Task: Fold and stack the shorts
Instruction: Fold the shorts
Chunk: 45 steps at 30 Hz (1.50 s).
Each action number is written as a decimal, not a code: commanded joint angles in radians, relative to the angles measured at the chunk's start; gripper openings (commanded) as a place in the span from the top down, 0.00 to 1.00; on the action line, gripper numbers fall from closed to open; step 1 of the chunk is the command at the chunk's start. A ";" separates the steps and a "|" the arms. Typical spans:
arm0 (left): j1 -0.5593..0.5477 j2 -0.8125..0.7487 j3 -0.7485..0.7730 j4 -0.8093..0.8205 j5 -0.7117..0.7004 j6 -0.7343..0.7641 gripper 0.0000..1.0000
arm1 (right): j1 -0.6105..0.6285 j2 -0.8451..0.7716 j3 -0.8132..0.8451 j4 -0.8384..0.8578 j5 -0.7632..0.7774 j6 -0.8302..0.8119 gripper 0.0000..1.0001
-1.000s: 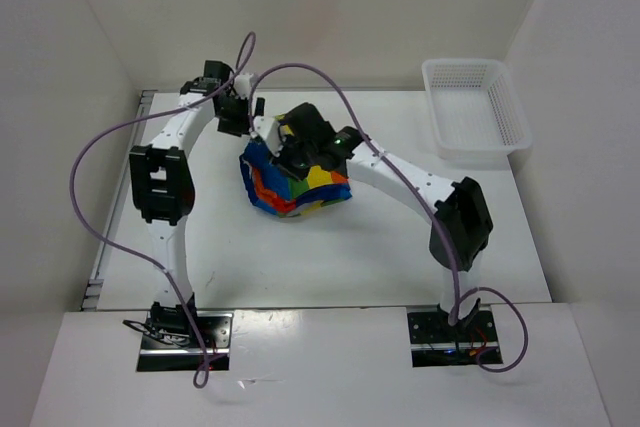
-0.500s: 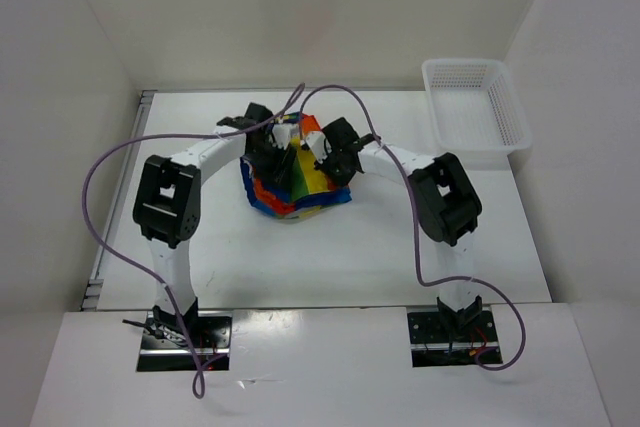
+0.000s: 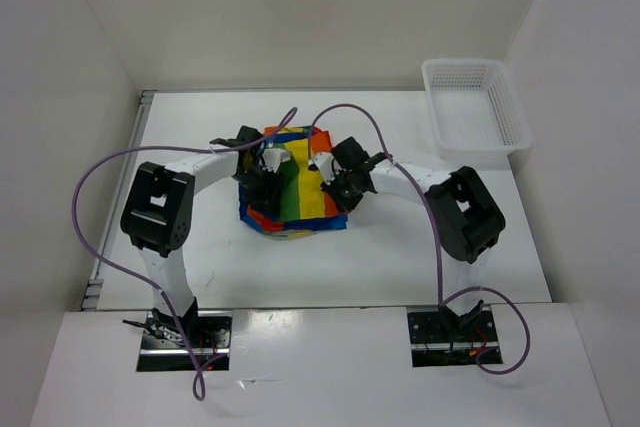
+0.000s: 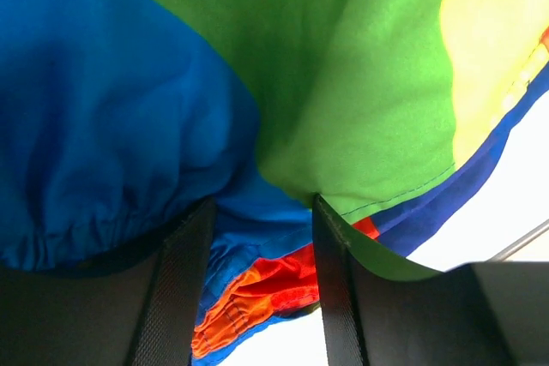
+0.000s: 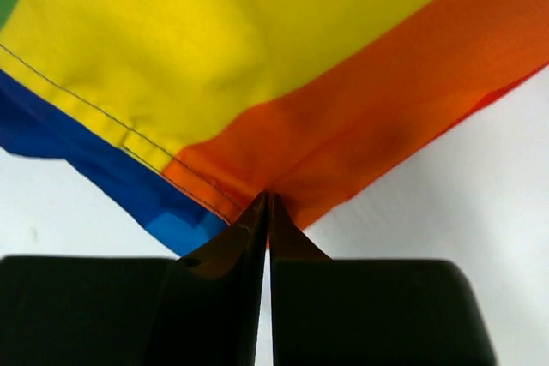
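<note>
Top external view: the shorts [image 3: 295, 185] lie a little left of centre on the white surface [image 3: 400, 252], spread with orange, yellow, green and blue stripes running away from the arm bases, and a red and navy edge shows along the near side. The left fingers [image 3: 262, 171] are on the blue side of the cloth and the right fingers [image 3: 326, 173] on the yellow-orange side. The dark wrist housings cover parts of those stripes, so the grip cannot be read from here. Two purple cables [image 3: 100, 169] arch above the arms, one crossing over the far edge of the shorts. A white mesh basket [image 3: 520, 133] stands at the far right corner of the surface, well apart from the shorts, and white walls [image 3: 80, 37] enclose three sides. Left wrist view: the left fingers [image 4: 328, 250] are partly closed around a bunched fold of the shorts [image 4: 343, 83], blue cloth bulging against one finger and a green hem draped over the tip of the other. Orange-red gathers show low in the gap, and a sliver of surface [image 4: 506, 203] shows at the right. Right wrist view: the right fingers [image 5: 267, 212] are pressed together, pinching the stitched hem of the shorts [image 5: 257, 40] where orange meets navy. Bare surface [image 5: 480, 212] lies beneath.
</note>
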 commanded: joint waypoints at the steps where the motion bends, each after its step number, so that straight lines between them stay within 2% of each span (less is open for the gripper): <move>1: 0.011 -0.030 -0.038 -0.061 -0.019 0.008 0.42 | 0.005 -0.066 -0.019 -0.086 -0.019 0.022 0.93; 4: 0.011 -0.096 0.012 -0.115 0.037 0.008 0.38 | 0.005 -0.132 0.051 -0.155 -0.019 -0.047 0.93; 6: 0.011 -0.154 0.066 -0.147 0.109 0.008 0.29 | 0.005 -0.166 0.140 -0.170 -0.019 -0.094 0.93; 7: 0.011 -0.168 0.140 -0.176 0.135 0.008 0.26 | -0.019 -0.189 0.175 -0.170 -0.029 -0.094 0.91; 9: 0.032 -0.181 0.227 -0.190 0.218 0.008 0.23 | -0.064 -0.189 0.286 -0.135 -0.130 -0.058 0.83; 11: 0.041 -0.144 0.344 -0.206 0.237 0.008 0.22 | -0.122 -0.145 0.381 -0.081 -0.181 0.011 0.66; 12: 0.058 -0.126 0.371 -0.206 0.223 0.008 0.22 | -0.135 -0.117 0.406 -0.052 -0.192 0.046 0.58; 13: 0.072 -0.094 0.389 -0.174 0.190 0.008 0.20 | -0.135 -0.052 0.430 -0.009 -0.192 0.089 0.55; 15: 0.083 -0.060 0.411 -0.147 0.055 0.008 0.20 | -0.149 0.022 0.508 0.014 -0.180 0.099 0.51; 19: 0.112 0.011 0.428 -0.123 -0.051 0.008 0.18 | -0.205 0.225 0.656 0.032 -0.204 0.151 0.48; 24: 0.144 0.029 0.390 -0.104 -0.081 0.008 0.12 | -0.196 0.375 0.812 0.023 -0.242 0.033 0.47; 31: 0.153 0.095 0.345 -0.095 -0.093 0.008 0.12 | -0.172 0.495 0.964 -0.043 -0.339 -0.048 0.44; 35: 0.162 0.122 0.334 -0.095 -0.082 0.008 0.27 | -0.162 0.519 0.976 -0.089 -0.408 -0.102 0.44; 36: 0.162 0.132 0.334 -0.095 -0.082 0.008 0.38 | -0.162 0.530 0.989 -0.089 -0.408 -0.102 0.44; 39: 0.162 0.151 0.334 -0.107 -0.072 0.008 0.54 | -0.152 0.571 1.045 -0.099 -0.440 -0.114 0.44; 42: 0.162 0.151 0.356 -0.118 -0.044 0.008 0.61 | -0.141 0.604 1.081 -0.112 -0.453 -0.127 0.43; 45: 0.162 0.151 0.367 -0.127 -0.035 0.008 0.63 | -0.121 0.630 1.081 -0.121 -0.443 -0.136 0.43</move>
